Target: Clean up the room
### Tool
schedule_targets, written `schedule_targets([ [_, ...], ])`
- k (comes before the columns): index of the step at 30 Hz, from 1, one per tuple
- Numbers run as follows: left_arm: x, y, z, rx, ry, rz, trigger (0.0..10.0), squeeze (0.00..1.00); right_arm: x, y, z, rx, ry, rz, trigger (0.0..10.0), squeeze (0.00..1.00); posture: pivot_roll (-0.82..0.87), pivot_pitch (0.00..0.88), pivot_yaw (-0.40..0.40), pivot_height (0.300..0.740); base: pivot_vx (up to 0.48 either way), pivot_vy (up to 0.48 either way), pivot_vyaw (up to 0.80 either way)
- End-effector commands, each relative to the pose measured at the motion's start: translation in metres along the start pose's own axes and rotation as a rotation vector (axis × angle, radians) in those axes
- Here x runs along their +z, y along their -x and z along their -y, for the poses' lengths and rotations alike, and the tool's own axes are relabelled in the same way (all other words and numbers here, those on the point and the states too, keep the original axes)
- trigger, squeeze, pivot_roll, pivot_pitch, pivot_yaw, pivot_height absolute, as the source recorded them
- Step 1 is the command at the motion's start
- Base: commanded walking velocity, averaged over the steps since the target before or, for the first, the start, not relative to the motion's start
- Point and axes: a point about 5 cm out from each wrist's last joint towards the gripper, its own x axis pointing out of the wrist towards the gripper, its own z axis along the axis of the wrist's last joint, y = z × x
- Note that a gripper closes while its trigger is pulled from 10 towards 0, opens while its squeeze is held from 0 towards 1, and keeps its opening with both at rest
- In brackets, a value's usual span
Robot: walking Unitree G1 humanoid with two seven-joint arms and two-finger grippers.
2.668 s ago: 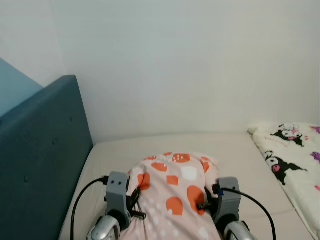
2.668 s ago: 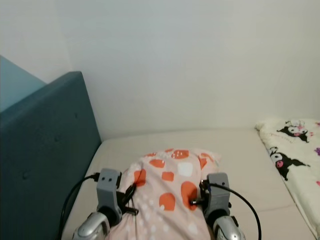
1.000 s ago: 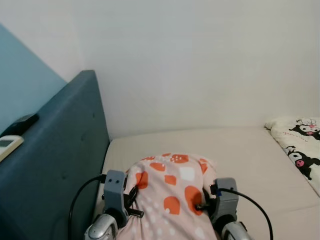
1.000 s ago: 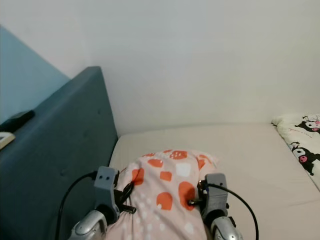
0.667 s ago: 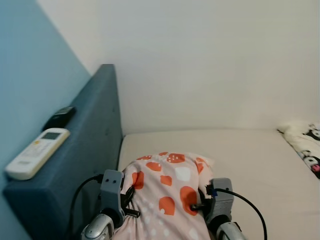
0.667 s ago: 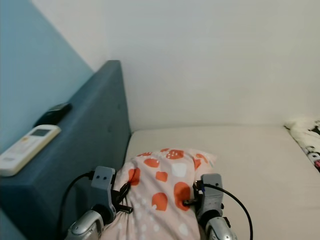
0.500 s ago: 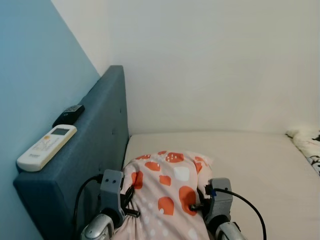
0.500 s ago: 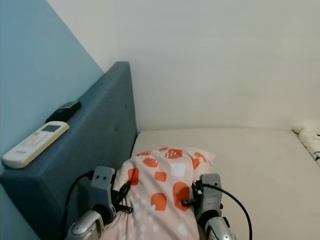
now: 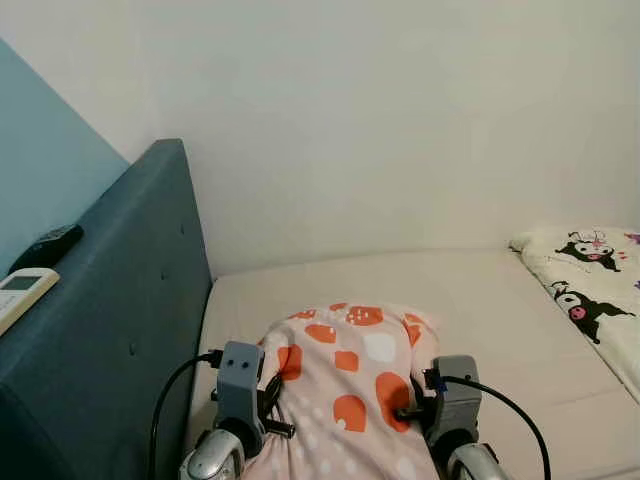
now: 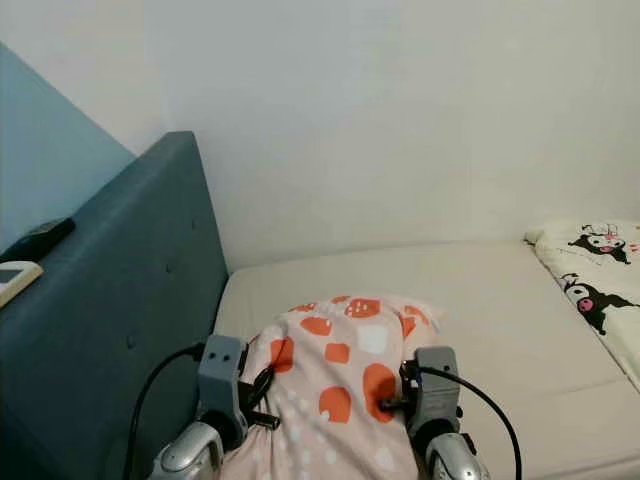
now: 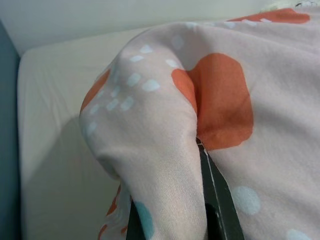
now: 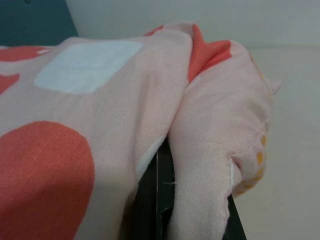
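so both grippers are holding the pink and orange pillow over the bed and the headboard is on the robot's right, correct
Not quite. The headboard is on the robot's left, as the left eye view shows. Both the left gripper and right gripper do hold the pillow over the bed.

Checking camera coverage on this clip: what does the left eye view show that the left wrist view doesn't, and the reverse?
The left eye view adds a white remote and a black remote on top of the headboard, the cartoon-print bedding and the right pincer. The left wrist view adds a close look at the left pincer closed on a fold of cloth. Both share the pink pillow, the mattress and the headboard.
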Motion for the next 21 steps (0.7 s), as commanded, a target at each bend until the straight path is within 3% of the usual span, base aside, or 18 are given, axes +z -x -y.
schedule_targets([
  [1,0.0086,-0.0049,0.0032,-0.019,-0.014,0.046,10.0,0.00,0.0051,-0.0045,-0.0072,0.027,0.006,0.018,10.0,0.00,-0.02,0.121,-0.001,0.724,0.000,0.000,0.00],
  [21,0.0125,-0.0064,-0.0046,0.016,-0.006,0.062,10.0,0.00,0.0081,-0.0088,-0.0062,0.015,0.019,0.029,10.0,0.00,-0.01,0.128,-0.006,0.724,0.012,0.000,0.00],
])
